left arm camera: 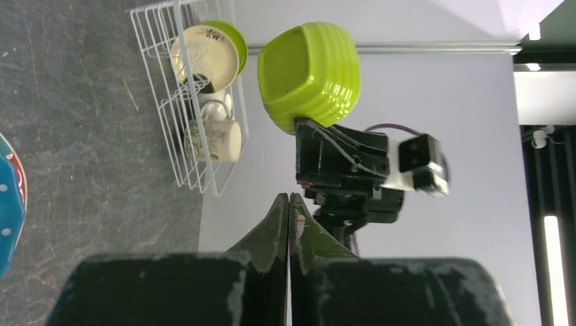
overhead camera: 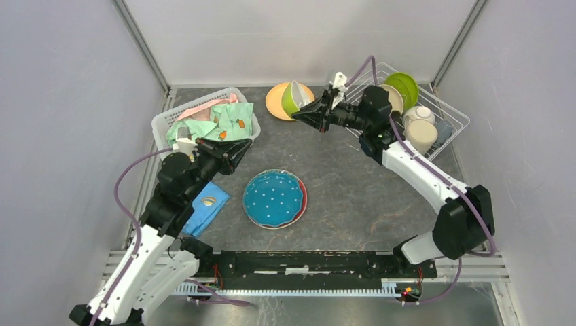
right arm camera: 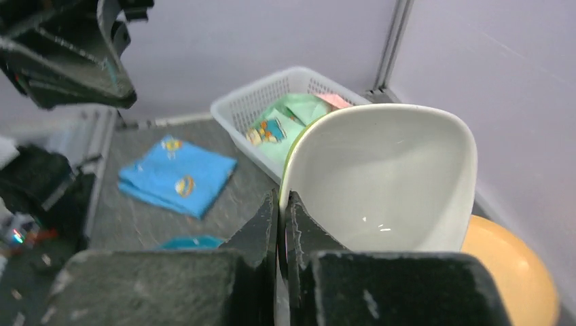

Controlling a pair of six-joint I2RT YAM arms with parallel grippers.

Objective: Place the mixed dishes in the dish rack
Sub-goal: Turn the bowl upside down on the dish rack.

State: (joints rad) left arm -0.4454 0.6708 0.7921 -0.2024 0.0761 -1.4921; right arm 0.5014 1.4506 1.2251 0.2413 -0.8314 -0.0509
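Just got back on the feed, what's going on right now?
The right gripper is shut on the rim of the lime-green bowl, holding it tilted over the orange plate, near the rack. The rack already holds a cream plate, a green plate and mugs. The left gripper is shut and empty, beside the clothes basket. The blue dotted plate, stacked on a red plate, waits mid-table.

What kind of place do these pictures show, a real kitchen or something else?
Probably a robot test cell, not a kitchen: plain pale panel walls in metal framing enclose a dark stone-look tabletop, and a white wire dish rack and a white plastic basket of clothes sit on it.
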